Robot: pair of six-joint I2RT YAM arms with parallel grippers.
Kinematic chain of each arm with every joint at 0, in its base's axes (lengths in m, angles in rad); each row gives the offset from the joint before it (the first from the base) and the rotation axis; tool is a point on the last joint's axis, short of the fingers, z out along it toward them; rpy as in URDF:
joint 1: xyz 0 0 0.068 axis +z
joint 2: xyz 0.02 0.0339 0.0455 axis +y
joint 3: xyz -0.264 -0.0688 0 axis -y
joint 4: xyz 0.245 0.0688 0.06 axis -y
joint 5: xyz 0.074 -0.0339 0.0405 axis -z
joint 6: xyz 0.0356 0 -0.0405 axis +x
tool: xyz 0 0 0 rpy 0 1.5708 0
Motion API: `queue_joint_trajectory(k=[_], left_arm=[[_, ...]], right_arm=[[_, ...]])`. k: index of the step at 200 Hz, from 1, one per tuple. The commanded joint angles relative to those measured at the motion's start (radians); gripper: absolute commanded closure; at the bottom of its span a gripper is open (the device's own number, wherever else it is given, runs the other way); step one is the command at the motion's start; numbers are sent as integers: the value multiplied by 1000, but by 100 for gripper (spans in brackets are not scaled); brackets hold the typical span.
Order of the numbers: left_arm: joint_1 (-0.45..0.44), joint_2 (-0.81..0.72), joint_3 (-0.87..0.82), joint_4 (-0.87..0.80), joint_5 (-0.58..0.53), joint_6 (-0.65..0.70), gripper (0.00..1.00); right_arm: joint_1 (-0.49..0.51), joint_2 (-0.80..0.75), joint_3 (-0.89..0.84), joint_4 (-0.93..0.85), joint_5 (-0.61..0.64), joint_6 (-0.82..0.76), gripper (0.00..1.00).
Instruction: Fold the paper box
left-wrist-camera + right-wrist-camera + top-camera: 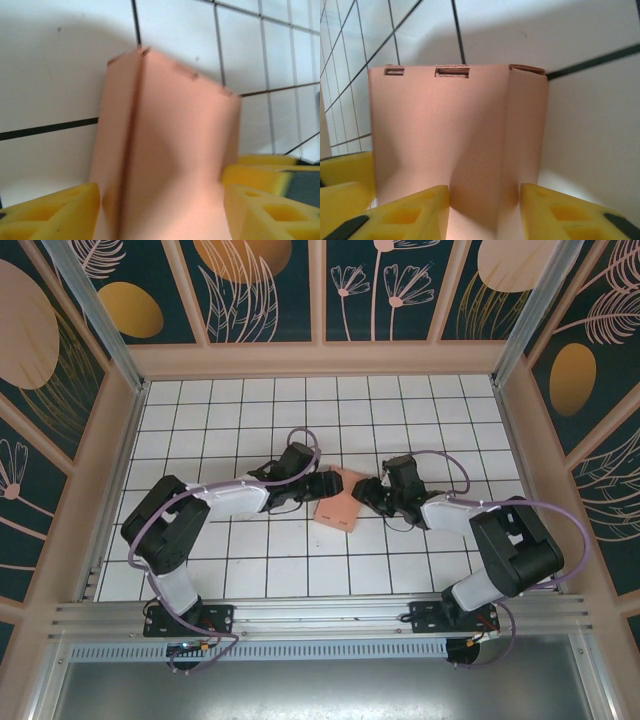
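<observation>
Left claw (325, 486) and right claw (363, 492) meet at the box (338, 506) near the middle of the table (220, 430), 1 at each long side of the salmon-pink card. Seen from the right wrist, yellow fingers (415, 212) are narrowing onto a folded corner but do not yet hold it, 1 on the broad panel and 1 past the slim side wall. Seen from the left wrist, fingers (55, 212) bracket the other side and the card fills the gap. Through the blur it cannot be told whether they squeeze it or merely flank it.

The box lies askew to the tile lines. It has the shape of a closed sleeve, and its broad panel is softly dented.

The step in hand appears to be squaring the walls and seating the tabs. It would go best with the right claw acting as anchor while the left presses along a crease, not mid-panel, where thin card buckles. Force should be light and the base should stay on the table. The 2 slots (452, 71) along the far edge are the check, with each tab fully through before either claw lets go.

No brand, label or writing can be read on the box or the table. The walls (260, 290) carry only leaf and flower patterns.
</observation>
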Motion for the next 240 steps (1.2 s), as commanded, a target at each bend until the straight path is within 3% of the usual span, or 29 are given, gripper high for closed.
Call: queue_joint_trajectory(k=[1, 49, 82, 137, 240], left_arm=[[5, -89, -35, 34, -45, 5, 28], [40, -152, -98, 41, -73, 4, 13], [46, -121, -119, 93, -12, -18, 2], [46, 9, -96, 159, 118, -45, 2], [44, 89, -80, 194, 222, -51, 2]], right_arm=[[-24, -10, -47, 0, -21, -6, 65], [-76, -23, -109, 40, -48, -3, 73], [-116, -48, -181, 149, -107, 28, 78], [-172, -59, -260, 276, -178, 59, 88], [-205, -30, -299, 354, -211, 84, 98]])
